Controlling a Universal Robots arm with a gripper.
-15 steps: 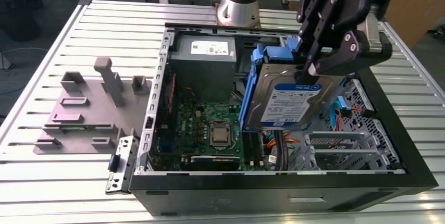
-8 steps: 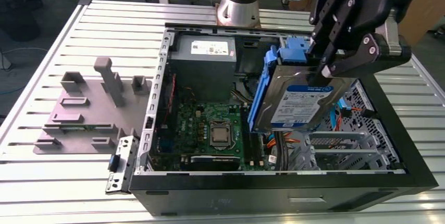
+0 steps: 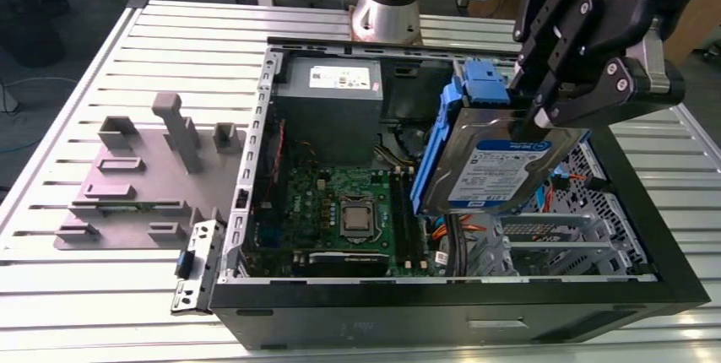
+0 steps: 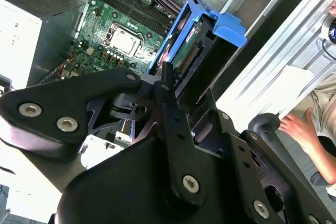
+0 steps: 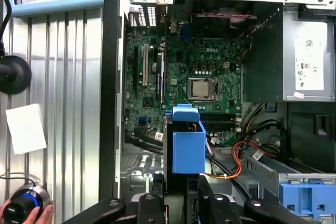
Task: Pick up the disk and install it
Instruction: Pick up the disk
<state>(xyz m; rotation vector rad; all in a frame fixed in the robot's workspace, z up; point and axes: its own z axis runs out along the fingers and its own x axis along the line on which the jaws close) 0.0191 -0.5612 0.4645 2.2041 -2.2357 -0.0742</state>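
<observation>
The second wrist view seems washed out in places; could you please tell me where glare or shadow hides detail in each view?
Second wrist view: the power supply box is blown out to white; the black hand gripping the disk is dim by contrast. Exterior view: even light, mild sheen on the table. First wrist view: deep shadow beside the power supply box.

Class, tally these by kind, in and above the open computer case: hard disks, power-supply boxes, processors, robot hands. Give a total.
disk: 1
power-supply box: 1
processor: 1
hand: 1
Total: 4
</observation>
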